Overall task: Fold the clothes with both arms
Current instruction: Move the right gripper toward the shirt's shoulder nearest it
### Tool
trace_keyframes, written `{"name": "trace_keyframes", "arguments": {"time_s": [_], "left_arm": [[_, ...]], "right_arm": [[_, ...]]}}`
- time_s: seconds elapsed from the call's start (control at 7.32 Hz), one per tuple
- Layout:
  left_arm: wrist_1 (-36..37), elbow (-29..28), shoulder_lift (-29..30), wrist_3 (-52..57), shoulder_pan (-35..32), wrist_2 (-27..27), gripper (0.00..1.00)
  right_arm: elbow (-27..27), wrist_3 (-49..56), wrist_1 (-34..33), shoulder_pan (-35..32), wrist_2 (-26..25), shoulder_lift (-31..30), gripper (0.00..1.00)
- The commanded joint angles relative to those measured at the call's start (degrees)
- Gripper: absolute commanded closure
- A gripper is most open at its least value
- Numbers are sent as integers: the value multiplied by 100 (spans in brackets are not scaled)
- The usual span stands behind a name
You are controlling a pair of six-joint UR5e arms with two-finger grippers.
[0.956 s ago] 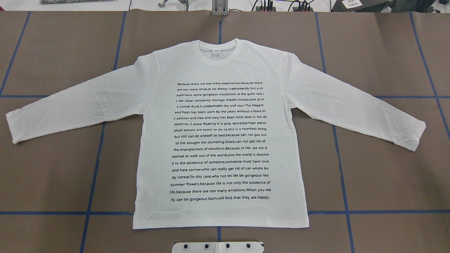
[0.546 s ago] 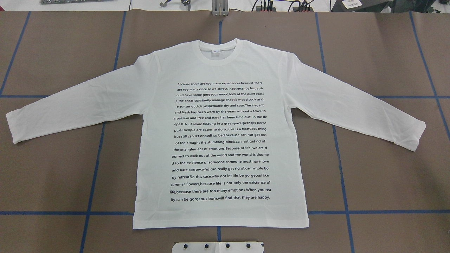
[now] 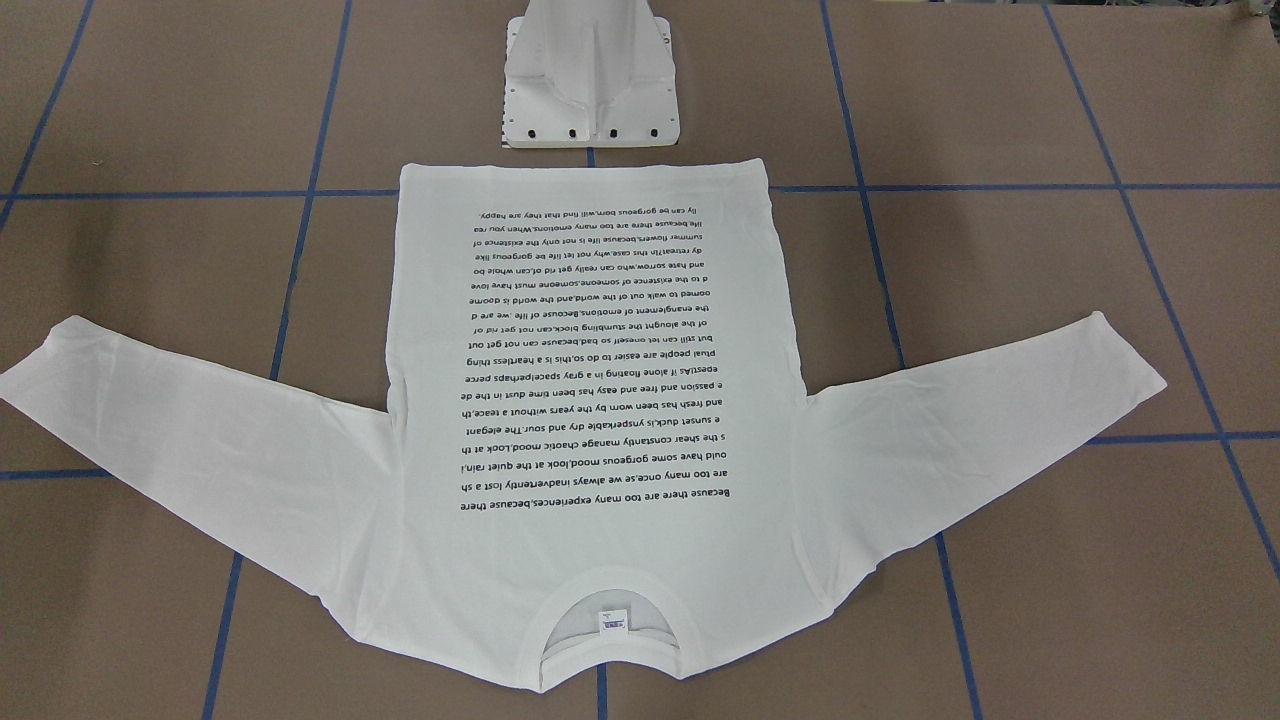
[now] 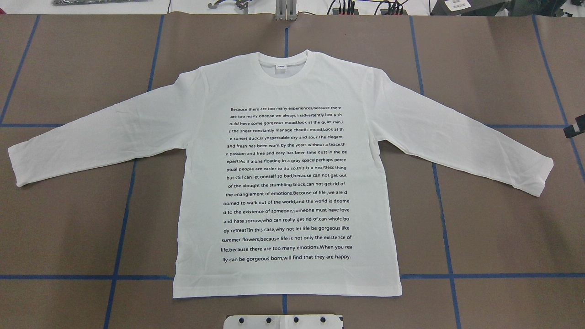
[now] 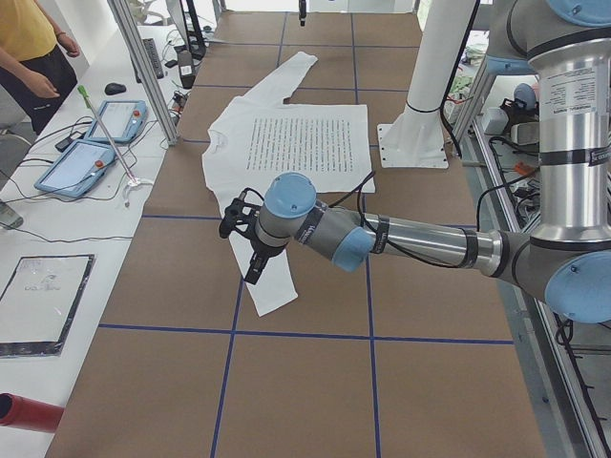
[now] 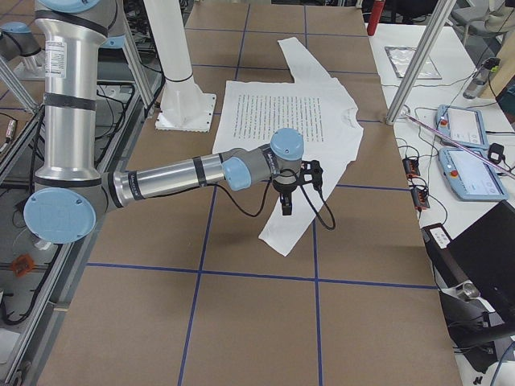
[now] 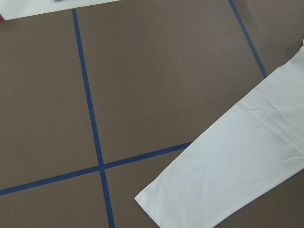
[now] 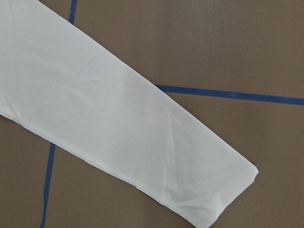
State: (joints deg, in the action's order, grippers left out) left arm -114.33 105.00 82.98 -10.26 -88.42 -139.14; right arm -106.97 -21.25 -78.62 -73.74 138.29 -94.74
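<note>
Found shirt [image 4: 283, 183] flat, sleeves out for folding. Saw left pincer [image 5: 254, 270], right pincer [image 6: 287, 206] above cuffs [image 8: 228, 187]; both spread.

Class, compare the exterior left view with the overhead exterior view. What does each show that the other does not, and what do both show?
Only the exterior left view shows the left arm, its pincer by the near sleeve cuff, a person in a yellow top and two tablets. Only the overhead view shows the collar label and the print upright and legible; of the arms it shows just a black tip at its right edge. Both show the white shirt lying flat with its sleeves spread, and the white pedestal base.
</note>
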Motion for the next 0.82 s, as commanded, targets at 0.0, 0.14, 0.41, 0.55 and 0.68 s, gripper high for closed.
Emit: {"name": "trace_keyframes", "arguments": {"time_s": [0.0, 0.14, 0.41, 0.55, 0.68], "left_arm": [[-238, 30, -1, -37, 0, -52, 0], [-257, 21, -10, -38, 0, -261, 0], [-265, 56, -10, -46, 0, -342, 0], [-265, 56, -10, -72, 0, -342, 0], [-265, 65, -10, -73, 0, -342, 0]], "right_arm": [[1004, -19, 869, 333, -100, 226, 0], [1629, -193, 1536, 377, -110, 428, 1], [1793, -1037, 1850, 640, -537, 430, 4], [2133, -1030, 1885, 693, -558, 482, 4], [2284, -1030, 1990, 694, -567, 466, 4]]}}
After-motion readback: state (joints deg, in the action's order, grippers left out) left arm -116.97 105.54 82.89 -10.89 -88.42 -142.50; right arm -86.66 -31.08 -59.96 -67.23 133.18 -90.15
